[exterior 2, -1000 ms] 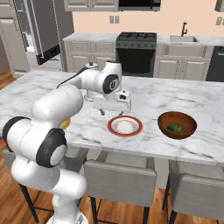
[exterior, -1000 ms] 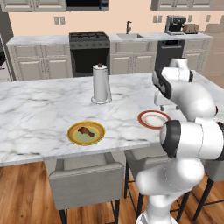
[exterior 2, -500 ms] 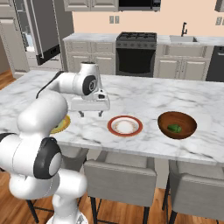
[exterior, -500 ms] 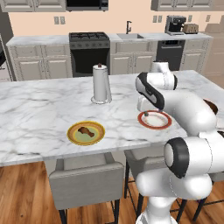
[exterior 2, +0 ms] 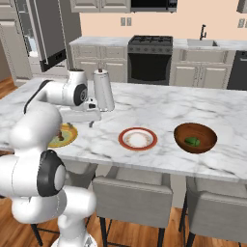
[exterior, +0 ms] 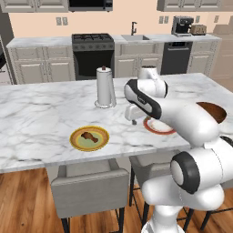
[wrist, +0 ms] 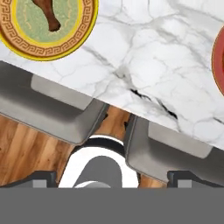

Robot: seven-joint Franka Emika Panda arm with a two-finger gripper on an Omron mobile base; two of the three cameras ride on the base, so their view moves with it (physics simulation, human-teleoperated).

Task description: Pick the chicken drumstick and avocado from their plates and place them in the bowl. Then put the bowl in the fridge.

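1. Left base view: the white arm reaches out over the marble island; its gripper hangs above the countertop between the yellow-rimmed plate and the red-rimmed plate, nearer the red one; the jaws are spread wide and grasp nothing.
2. The chicken drumstick lies on the green centre of the yellow-rimmed plate, near the front edge of the island; it is well apart from the gripper.
3. A paper towel roll stands upright on the island behind the gripper; the arm covers much of the red-rimmed plate in this view.
4. Right base view: the gripper hovers just right of the yellow-rimmed plate, which the arm partly hides; the red-rimmed plate sits in the open with its white centre bare.
5. The bowl stands on the island to the right of the red-rimmed plate, apart from it; the avocado rests inside the bowl.
6. A dark appliance with a glossy door stands at the far left behind the island; a black oven sits in the back counter run.
7. Hand view: the yellow-rimmed plate shows at the top left with the drumstick's narrow end on it; grey stools stand under the edge of the marble top; the finger tips rise far apart at the bottom corners.
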